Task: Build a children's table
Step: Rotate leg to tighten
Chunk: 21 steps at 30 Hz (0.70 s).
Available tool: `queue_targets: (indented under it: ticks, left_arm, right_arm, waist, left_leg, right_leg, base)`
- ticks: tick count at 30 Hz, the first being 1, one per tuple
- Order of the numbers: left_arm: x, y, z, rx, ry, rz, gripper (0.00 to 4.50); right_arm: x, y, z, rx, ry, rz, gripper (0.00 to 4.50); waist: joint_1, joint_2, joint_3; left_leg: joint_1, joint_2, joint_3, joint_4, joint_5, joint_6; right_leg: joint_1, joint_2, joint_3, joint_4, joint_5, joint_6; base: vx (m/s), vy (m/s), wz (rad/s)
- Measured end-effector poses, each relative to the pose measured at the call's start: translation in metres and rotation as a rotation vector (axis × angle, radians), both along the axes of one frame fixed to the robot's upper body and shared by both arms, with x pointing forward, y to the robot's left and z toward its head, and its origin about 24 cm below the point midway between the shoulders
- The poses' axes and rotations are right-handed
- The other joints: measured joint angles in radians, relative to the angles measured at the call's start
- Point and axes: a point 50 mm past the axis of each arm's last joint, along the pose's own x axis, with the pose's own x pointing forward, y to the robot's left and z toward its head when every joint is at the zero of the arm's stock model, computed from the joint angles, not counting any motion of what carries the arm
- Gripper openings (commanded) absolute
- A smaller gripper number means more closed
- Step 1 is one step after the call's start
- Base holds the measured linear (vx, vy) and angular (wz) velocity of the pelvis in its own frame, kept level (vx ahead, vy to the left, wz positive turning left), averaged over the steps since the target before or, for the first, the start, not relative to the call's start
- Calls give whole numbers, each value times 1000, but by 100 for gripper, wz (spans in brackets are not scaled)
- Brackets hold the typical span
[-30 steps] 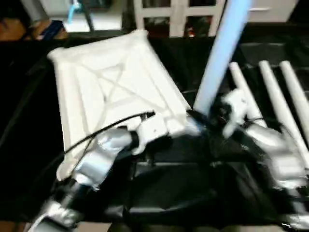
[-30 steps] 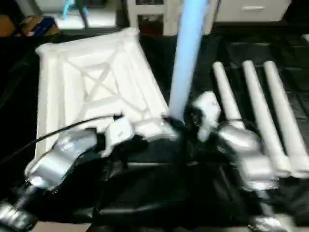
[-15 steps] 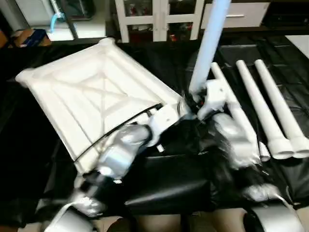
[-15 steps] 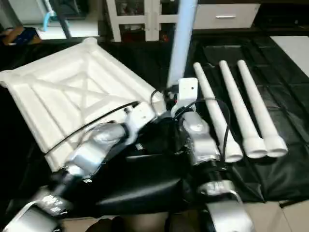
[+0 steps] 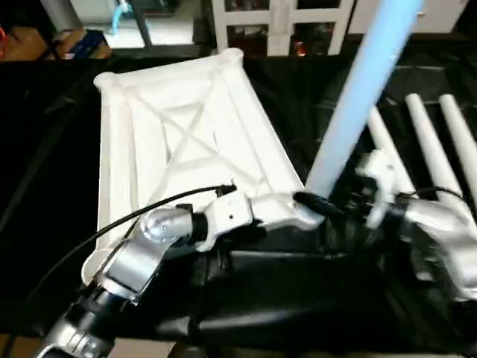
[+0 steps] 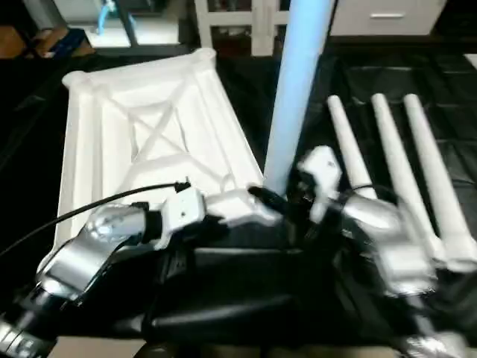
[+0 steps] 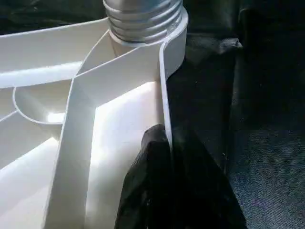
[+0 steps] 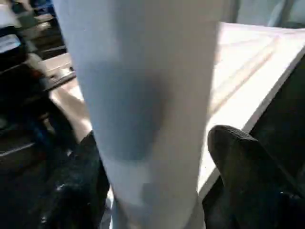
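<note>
Since a second ago little has moved apart from the camera's own shift: the leg is still standing in the same corner and both arms are still flanking it.

The left gripper (image 7: 167, 143) is clenched on the table top's (image 5: 179, 127) thin rim wall, one black finger on each side, just short of the corner socket (image 7: 174, 43). The right gripper (image 8: 152, 181) is bracketing the leg (image 5: 358, 97) low down. One finger looks to be against the tube while the other is standing clear of it, so I am reading this gripper as released rather than grasping.

The top is lying ribbed side up on the black-covered surface (image 5: 45, 149). The leg is rising from the top's 4 o'clock corner and leaning toward 1 o'clock in the left eye view. Its threaded end (image 7: 143, 16) is showing above the socket, so it is probably not fully seated. The three spare legs (image 6: 402, 171) are lying side by side at 3 o'clock of the standing one.

The risk comes from the loose hold and the shallow seating. With the leg leaning, it could topple out or bind crookedly in the threads once turning resumes. If the left pinch slips off the narrow wall, the top could swing round with the leg instead of resisting it.
</note>
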Motion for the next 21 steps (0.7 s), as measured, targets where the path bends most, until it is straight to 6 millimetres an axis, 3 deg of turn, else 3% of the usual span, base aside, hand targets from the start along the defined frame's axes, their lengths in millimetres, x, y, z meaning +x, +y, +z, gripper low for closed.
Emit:
queue_targets:
  ticks: [7,8,17,18,21]
  left_arm:
    - [1,5,2,-2,-7,5,0]
    - [1,5,2,-1,-7,7,0]
    - [1,9,1,-2,2,19,0]
    - [1,9,1,-2,3,21,0]
    - [2,9,0,-2,3,28,0]
  right_arm:
    - [-2,-7,6,-12,0,-5,406]
    - [-2,-7,6,-11,4,-5,367]
    - [2,2,0,27,28,1,365]
    - [3,3,0,31,27,2,336]
    - [6,5,1,38,29,10,330]
  waist:
    - [1,2,-1]
    - [0,2,-1]
    - [-7,2,0]
    - [-8,2,0]
    - [-12,2,0]
  left_leg:
    - [-3,7,-1,0,1,3]
    - [-3,7,-1,0,1,2]
    - [-2,7,-1,1,-1,-2]
    - [-2,7,-1,1,-1,-2]
    - [-2,8,-1,1,-1,-2]
  right_leg:
    - [-3,3,-8,3,-5,8]
    - [-3,3,-8,4,-5,8]
    - [-2,3,-8,4,-5,8]
    - [-2,3,-8,4,-5,8]
    - [-3,3,-8,4,-5,8]
  base:
    - [17,-4,0]
    - [0,0,0]
    - [0,0,0]
    - [0,0,0]
    - [0,0,0]
